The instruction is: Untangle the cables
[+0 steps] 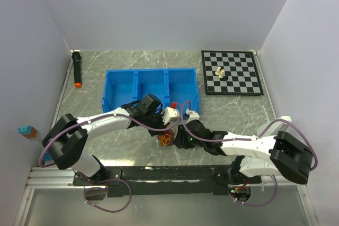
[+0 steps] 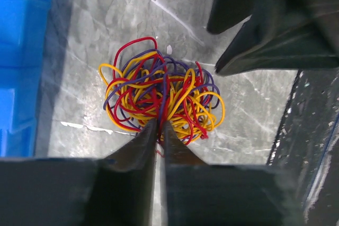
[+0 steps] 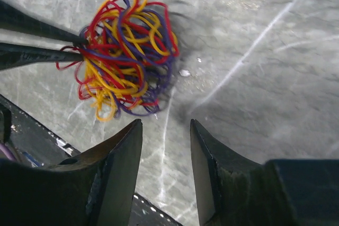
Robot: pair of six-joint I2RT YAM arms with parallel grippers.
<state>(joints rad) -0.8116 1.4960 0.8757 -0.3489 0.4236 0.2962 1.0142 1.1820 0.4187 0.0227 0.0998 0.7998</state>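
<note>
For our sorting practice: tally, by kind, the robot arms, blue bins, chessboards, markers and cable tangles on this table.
robot arms: 2
blue bin: 1
chessboard: 1
marker: 1
cable tangle: 1
Total: 6

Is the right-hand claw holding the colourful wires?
No: the right gripper is open with nothing between its fingers, and the wires lie apart from it.

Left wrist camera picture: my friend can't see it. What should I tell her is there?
A tangled ball of red, yellow and purple cables lies on a grey marble table, and the left gripper pinches its near edge, nearly shut. A blue bin is at the left; the dark right gripper hangs at upper right.
</note>
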